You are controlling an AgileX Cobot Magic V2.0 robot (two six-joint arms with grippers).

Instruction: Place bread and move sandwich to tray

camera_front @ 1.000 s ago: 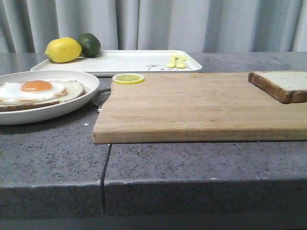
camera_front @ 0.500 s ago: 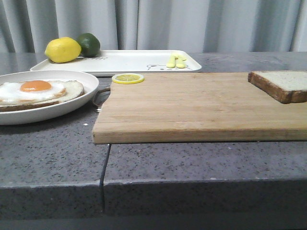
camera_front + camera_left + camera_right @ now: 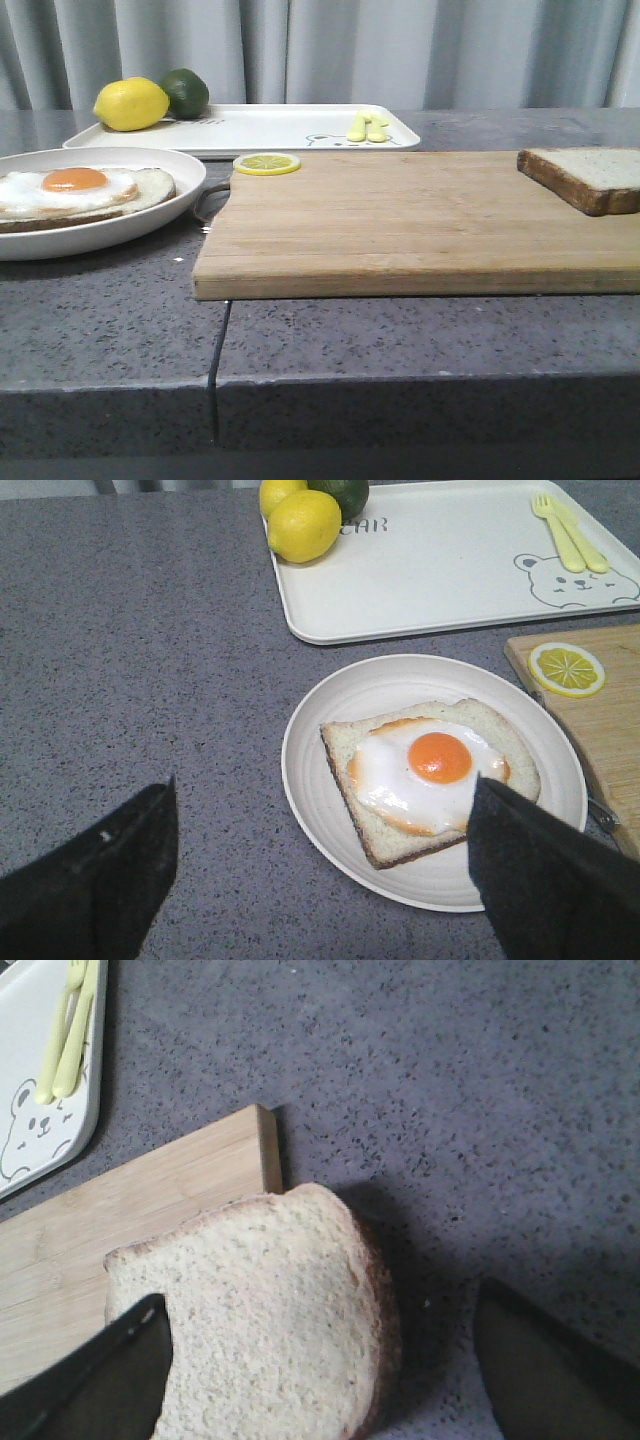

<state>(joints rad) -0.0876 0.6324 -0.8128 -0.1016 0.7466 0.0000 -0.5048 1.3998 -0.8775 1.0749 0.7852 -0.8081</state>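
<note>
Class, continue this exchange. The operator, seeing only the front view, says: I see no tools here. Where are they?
Observer: The left tool hangs open over the sandwich.
Operator: And the right one?
Observer: The right tool is open above the bread.
Operator: Does the bread lie fully on the board?
Observer: No, it overhangs the end of the cutting board.

Front view low across the counter, wrist views downward, sharing tray (image 3: 250, 128)
</note>
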